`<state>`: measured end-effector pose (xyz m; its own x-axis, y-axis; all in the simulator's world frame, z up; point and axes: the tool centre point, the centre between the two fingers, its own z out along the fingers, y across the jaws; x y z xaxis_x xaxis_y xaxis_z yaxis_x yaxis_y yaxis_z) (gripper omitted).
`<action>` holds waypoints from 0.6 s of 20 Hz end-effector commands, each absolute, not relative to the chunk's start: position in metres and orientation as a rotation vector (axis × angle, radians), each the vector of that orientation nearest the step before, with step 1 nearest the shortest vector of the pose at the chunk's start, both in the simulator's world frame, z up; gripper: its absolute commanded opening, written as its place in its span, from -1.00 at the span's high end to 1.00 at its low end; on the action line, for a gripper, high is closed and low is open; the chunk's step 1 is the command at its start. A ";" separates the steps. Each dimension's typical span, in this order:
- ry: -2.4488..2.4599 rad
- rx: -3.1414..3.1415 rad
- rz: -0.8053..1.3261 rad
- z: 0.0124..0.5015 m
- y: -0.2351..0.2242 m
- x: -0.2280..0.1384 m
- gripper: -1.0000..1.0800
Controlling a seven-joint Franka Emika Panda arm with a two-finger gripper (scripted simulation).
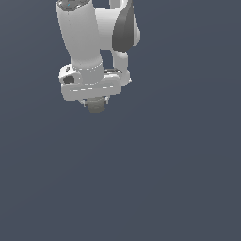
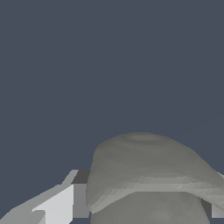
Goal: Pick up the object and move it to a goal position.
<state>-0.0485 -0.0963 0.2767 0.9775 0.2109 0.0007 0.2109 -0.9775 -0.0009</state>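
The gripper (image 1: pixel 96 101) clasps the object (image 1: pixel 96 106) between its fingers (image 2: pixel 65 201), held beneath the white arm, and this stubby lump looks light, rigid, best pinched across its narrow sides.

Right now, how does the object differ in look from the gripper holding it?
The object is dull grey-beige, while the gripper is bright white. The object is rounded and lumpy; the gripper is blocky with flat faces. In the exterior view the object is much narrower than the gripper body above it. Both sit together at the arm's end against the plain dark background.
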 end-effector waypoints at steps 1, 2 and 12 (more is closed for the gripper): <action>-0.333 -3.122 -0.001 0.297 -0.105 -0.063 1.00; -0.333 -3.122 -0.001 0.305 -0.108 -0.067 1.00; -0.334 -3.123 -0.001 0.360 -0.133 -0.101 1.00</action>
<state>-0.0970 -0.1304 0.3536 0.9776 0.2105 0.0017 0.2105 -0.9776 -0.0009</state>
